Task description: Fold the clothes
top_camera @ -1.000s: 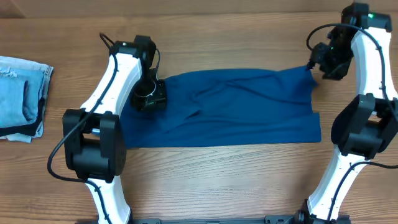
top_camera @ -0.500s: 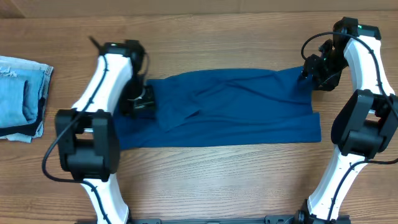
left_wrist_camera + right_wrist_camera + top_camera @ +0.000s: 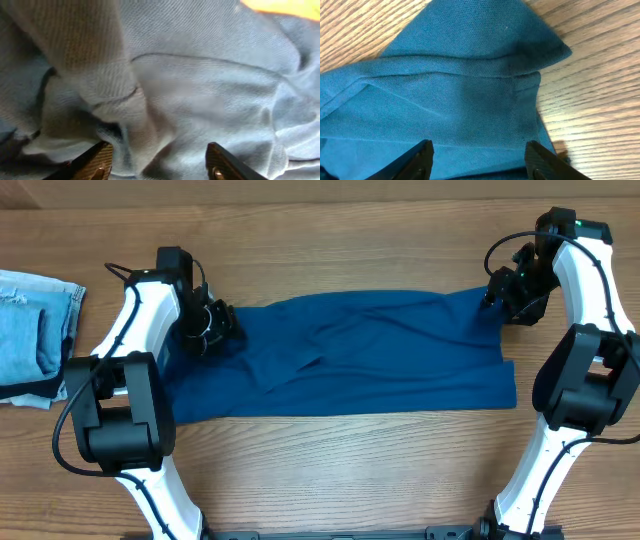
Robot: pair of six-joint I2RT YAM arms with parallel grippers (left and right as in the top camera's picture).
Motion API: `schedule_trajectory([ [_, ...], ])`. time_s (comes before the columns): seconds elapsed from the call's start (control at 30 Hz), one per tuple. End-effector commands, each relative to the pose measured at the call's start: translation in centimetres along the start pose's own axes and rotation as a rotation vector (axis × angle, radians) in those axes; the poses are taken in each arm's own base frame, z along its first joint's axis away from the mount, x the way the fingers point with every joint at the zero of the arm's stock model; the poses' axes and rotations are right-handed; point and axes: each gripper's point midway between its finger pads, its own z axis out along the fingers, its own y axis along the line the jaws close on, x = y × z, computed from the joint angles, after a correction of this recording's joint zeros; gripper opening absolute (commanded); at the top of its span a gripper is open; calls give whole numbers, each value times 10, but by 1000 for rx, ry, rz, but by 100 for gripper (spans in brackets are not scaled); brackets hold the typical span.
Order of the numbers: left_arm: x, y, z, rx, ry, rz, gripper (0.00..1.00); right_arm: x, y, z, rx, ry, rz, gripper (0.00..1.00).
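Left gripper (image 3: pixel 157 162) wide on shirt (image 3: pixel 370 360) edge, right gripper (image 3: pixel 480 157) wide at far corner, denim pile (image 3: pixel 30 330) apart

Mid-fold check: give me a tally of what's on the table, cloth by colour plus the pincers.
Deep-blue shirt: 1
Pale-blue denim pile: 1
Pincers: 2 (left pincer, right pincer)
Total: 4
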Motion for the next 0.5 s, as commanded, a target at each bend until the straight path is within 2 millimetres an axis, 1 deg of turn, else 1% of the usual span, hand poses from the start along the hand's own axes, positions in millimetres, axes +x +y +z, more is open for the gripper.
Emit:
schedule_trajectory([
  [0.0, -1, -10, -7, 33, -27, 18, 50, -1, 2, -4, -13, -12, -3, 63],
  [0.07, -6, -11, -7, 32, -46, 26, 47, -1, 2, -4, -13, -12, -3, 63],
  [0.1, -7, -9, -6, 23, -55, 28, 42, -1, 2, -4, -13, -12, -3, 62],
  [0.2, -6, -7, -5, 18, -50, 25, 34, -1, 2, -4, -12, -12, -3, 62],
  [0.23, -3, -4, -2, 10, -43, 22, 27, -1, 2, -4, -12, -12, 0, 62],
  [0.27, -2, -2, -1, 3, -41, 23, 22, -1, 2, -4, -12, -12, 0, 62],
  [0.33, -1, 3, 1, -17, -38, 20, 5, -1, 2, -4, -12, -12, 0, 62],
  [0.4, 1, 5, 2, -21, -33, 26, 4, -1, 2, -4, -11, -13, 0, 62],
  [0.47, 0, 10, -3, -23, -31, 15, 4, -2, 1, -4, -12, -13, 0, 62],
])
